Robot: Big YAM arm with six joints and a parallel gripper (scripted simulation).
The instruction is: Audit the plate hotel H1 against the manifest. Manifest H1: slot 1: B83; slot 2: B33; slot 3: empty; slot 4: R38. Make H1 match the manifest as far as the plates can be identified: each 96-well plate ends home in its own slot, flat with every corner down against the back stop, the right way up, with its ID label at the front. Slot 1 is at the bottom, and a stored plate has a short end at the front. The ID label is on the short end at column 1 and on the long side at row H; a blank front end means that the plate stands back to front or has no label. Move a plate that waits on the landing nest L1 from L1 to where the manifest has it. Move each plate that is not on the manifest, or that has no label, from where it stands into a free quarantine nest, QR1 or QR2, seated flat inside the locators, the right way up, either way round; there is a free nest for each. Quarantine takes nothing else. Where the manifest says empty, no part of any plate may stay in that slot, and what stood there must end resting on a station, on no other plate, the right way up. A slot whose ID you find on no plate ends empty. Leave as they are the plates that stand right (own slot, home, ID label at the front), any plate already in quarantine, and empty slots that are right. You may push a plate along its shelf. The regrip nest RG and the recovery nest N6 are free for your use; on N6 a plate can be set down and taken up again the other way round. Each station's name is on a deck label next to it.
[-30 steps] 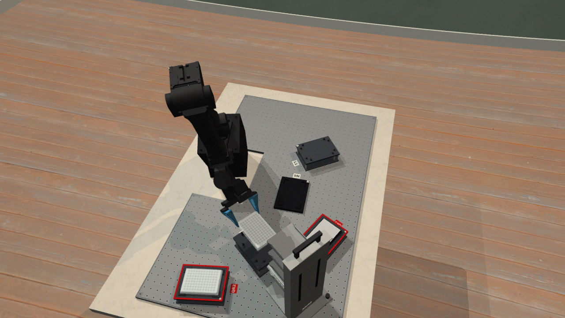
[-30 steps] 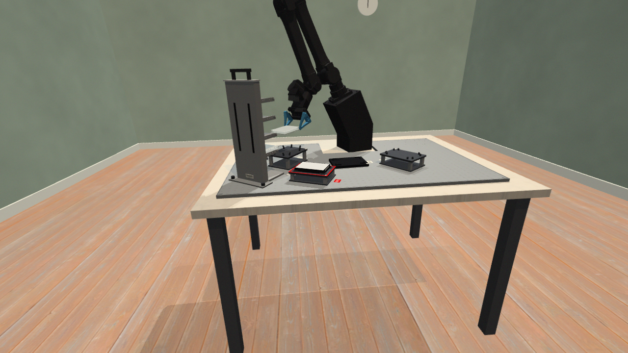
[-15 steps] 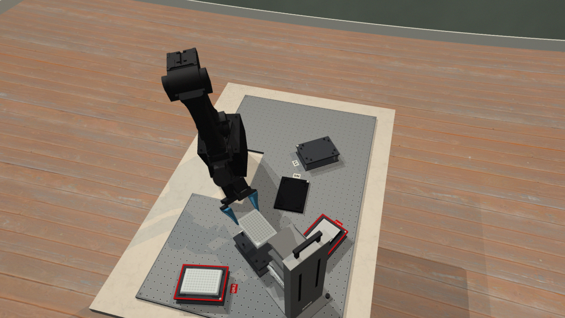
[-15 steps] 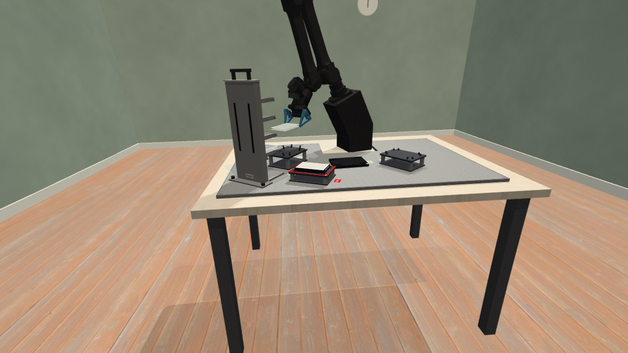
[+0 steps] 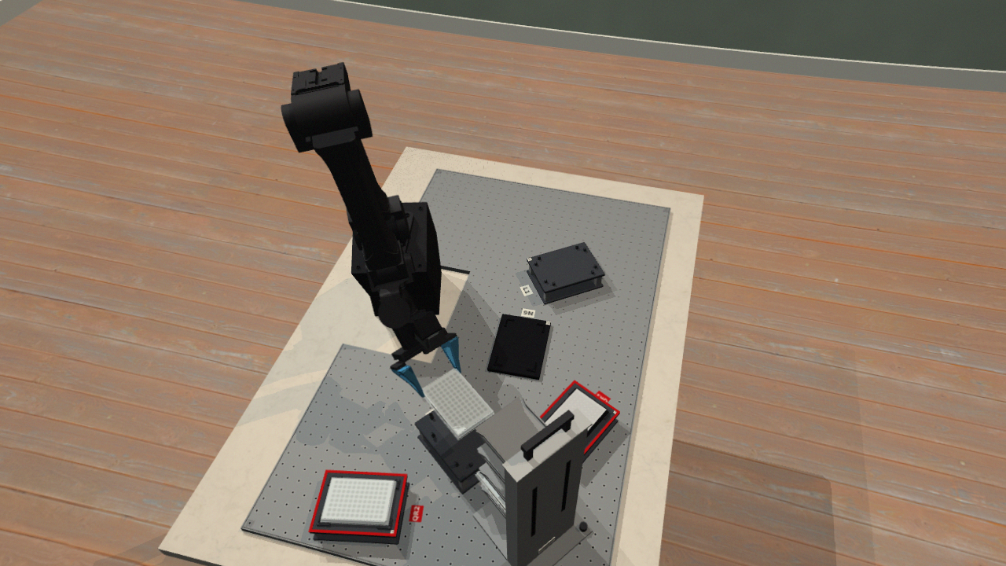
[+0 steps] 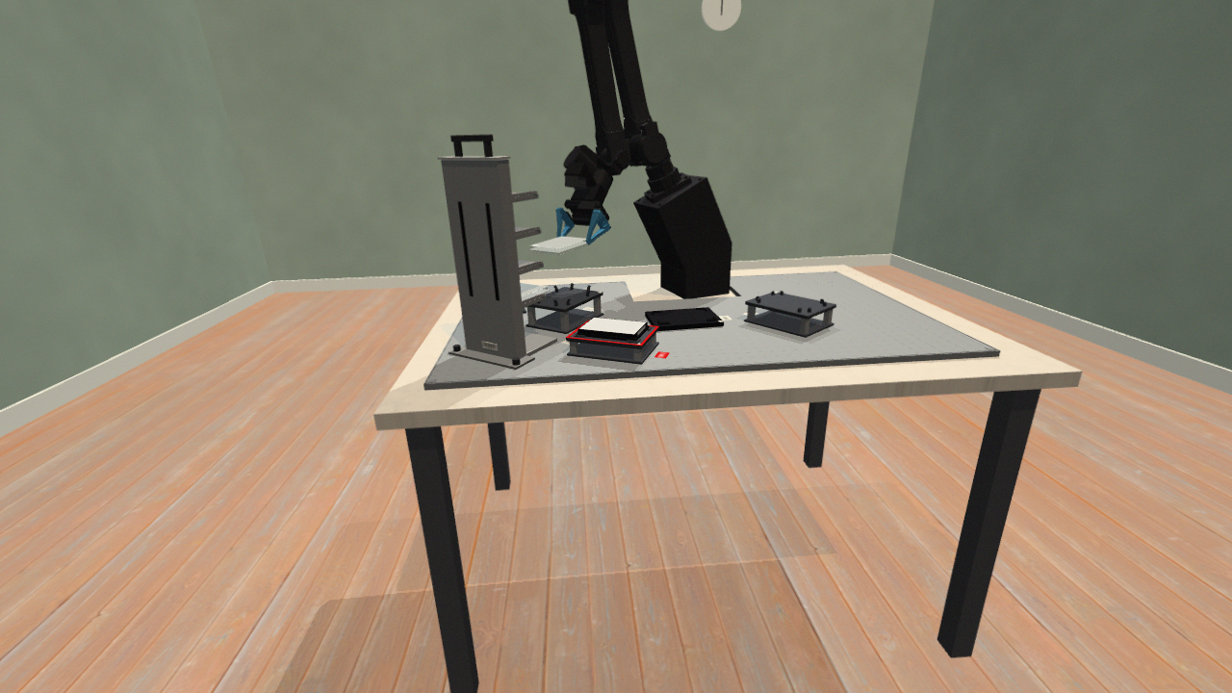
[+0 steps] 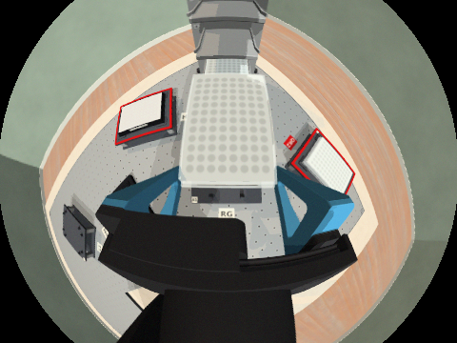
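Note:
My gripper (image 5: 430,369) (image 6: 582,228) (image 7: 228,171) is shut on a white 96-well plate (image 5: 457,402) (image 6: 551,243) (image 7: 228,128), gripping it across the short end nearest me. The plate hangs level in the air, wells up, above the regrip nest RG (image 5: 449,450) (image 6: 564,303). Its far end points at the front of the grey plate hotel H1 (image 5: 545,478) (image 6: 482,249), at about the height of the middle shelves. I cannot read a label on the plate. Most of what the hotel's slots hold is hidden.
Both red-framed quarantine nests hold a plate: QR2 (image 5: 358,501) (image 7: 326,162) and the other nest (image 5: 587,408) (image 6: 613,328) (image 7: 145,116) beside the hotel. The flat black nest N6 (image 5: 520,344) (image 6: 681,318) and the landing nest L1 (image 5: 566,270) (image 6: 790,308) (image 7: 79,232) carry nothing.

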